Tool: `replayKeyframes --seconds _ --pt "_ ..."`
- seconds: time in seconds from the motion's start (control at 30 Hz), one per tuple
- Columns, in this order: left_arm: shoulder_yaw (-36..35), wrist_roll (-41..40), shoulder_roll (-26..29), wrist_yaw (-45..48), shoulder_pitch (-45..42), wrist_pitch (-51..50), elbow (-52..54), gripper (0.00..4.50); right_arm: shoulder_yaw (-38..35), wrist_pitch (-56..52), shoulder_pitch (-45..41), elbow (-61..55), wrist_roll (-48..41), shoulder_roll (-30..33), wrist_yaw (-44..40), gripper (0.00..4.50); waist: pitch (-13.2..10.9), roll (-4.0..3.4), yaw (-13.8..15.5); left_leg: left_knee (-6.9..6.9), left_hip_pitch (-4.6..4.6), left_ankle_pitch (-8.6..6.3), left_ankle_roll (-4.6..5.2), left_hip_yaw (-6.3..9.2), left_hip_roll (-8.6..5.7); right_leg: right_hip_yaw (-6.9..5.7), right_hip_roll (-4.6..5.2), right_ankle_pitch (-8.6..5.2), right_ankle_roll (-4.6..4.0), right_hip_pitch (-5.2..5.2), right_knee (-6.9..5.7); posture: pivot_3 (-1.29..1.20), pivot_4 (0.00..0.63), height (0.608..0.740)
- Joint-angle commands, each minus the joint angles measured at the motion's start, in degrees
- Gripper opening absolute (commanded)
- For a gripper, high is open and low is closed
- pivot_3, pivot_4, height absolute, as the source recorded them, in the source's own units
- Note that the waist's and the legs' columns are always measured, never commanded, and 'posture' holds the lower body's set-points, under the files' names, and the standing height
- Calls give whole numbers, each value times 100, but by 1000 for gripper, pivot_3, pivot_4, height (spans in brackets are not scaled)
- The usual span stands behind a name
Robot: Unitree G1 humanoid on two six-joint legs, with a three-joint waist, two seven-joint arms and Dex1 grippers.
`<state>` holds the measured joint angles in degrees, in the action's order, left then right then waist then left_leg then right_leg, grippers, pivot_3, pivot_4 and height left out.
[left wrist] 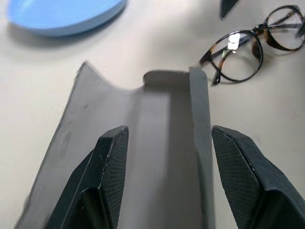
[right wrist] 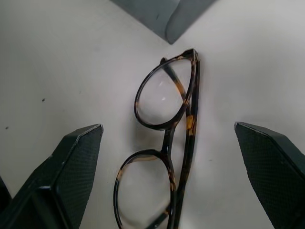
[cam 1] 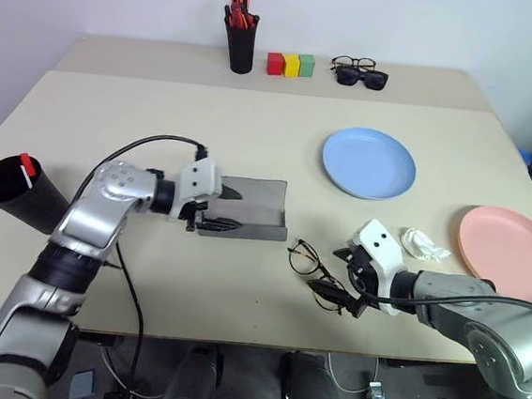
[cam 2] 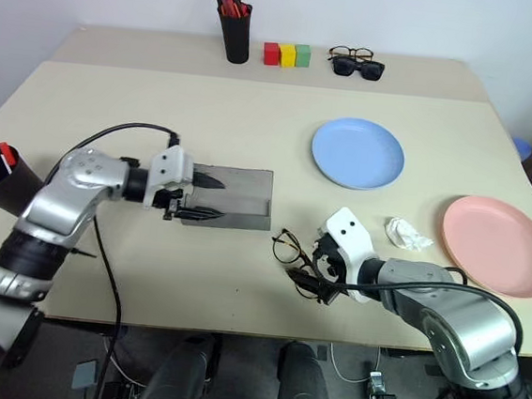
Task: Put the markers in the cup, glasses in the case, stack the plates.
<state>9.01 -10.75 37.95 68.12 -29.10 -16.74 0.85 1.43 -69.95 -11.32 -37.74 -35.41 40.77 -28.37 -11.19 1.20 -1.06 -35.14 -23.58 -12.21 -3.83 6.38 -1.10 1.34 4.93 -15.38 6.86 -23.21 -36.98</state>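
Observation:
The gray case (cam 1: 251,208) lies open mid-table. My left gripper (cam 1: 210,209) is open at its left end, one side wall (left wrist: 200,119) standing between the fingers (left wrist: 112,167). The glasses (cam 1: 314,272) lie folded on the table just right of the case. My right gripper (right wrist: 169,128) is wide open around them, touching nothing. The black cup (cam 1: 16,196) leans at the far left with a marker's red and white end (cam 1: 27,167) at its mouth. The blue plate (cam 1: 368,162) and the pink plate (cam 1: 511,251) lie apart on the right.
A crumpled white tissue (cam 1: 424,244) lies between my right arm and the pink plate. At the back stand a black pen holder (cam 1: 241,41) with orange-red pens, three coloured blocks (cam 1: 290,65) and black sunglasses (cam 1: 361,76).

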Motion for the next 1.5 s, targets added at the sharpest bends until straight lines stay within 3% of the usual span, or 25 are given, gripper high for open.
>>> replayKeyframes --seconds 0.03,0.23,0.4,0.53,0.67,0.8,0.97,1.17,1.27,1.43,1.5 --pt "-364 -232 122 -332 369 -356 768 2807 -4 -83 -118 44 28 -17 73 3154 -1 1 23 -1 -1 0 0 0 0 0 0 0 0 1 1 0 150 740" --pt "-557 -320 218 -779 882 -816 1288 2807 1 -200 -181 59 -25 61 11 32 0 0 20 -2 0 0 0 1 -1 -1 2 0 0 4 2 0 150 740" --pt "-953 -544 228 -1191 1211 -1149 1577 2807 -2 49 -597 -230 -12 557 -338 32 1 -1 17 -3 9 0 0 -3 1 1 0 -1 -1 12 3 0 150 740" --pt "-1483 -611 339 -1575 1706 -1379 1722 2807 271 963 -1693 -155 189 880 -998 32 -3 -7 -33 -1 8 0 0 -5 2 1 0 -1 -1 4 3 0 150 740" --pt "-1835 -668 405 -1812 2172 -1517 1877 2807 980 1747 -2896 879 689 253 -1241 32 -1 -4 -122 5 11 0 0 0 10 -1 -10 -5 -9 1 0 0 150 740" --pt "-2147 -751 426 -2025 2775 -1631 2286 2807 2392 3179 -4096 3128 1726 -1002 -2013 32 -3 -6 -209 3 15 0 0 -11 11 8 -9 -3 -11 1 -1 0 150 740" --pt "-2376 -886 363 -2309 3169 -1796 2765 2807 2841 4183 -4526 4856 2385 -1642 -2651 32 -4 -6 -92 7 5 0 -1 -1 3 2 -2 -3 -11 -6 -9 0 150 740" --pt "-2505 -1013 347 -2562 3398 -1886 3008 2807 2921 4526 -4473 5169 2695 -1749 -3398 32 -5 -7 -124 7 5 -1 -1 -2 -3 1 4 -2 -10 -9 -11 0 150 740" --pt "-2543 -1156 280 -2694 3312 -1966 3061 2807 2852 4510 -4459 5177 2766 -1773 -3612 946 -5 -8 -155 7 8 -1 -1 -2 -2 2 2 -2 -11 -8 -15 0 150 740" --pt "-2594 -1487 190 -2845 2730 -2131 2752 2807 2499 4459 -4510 5148 2872 -1895 -3328 3459 -5 -8 -144 5 9 0 -1 -1 -1 2 0 -2 -11 -9 -19 0 150 740" --pt "-2470 -1596 52 -2962 2226 -2174 2519 2256 2287 4442 -4470 5018 2871 -1869 -3179 3525 -5 -7 -128 3 9 0 -2 -1 -2 2 0 -2 -10 -7 -19 0 150 740"
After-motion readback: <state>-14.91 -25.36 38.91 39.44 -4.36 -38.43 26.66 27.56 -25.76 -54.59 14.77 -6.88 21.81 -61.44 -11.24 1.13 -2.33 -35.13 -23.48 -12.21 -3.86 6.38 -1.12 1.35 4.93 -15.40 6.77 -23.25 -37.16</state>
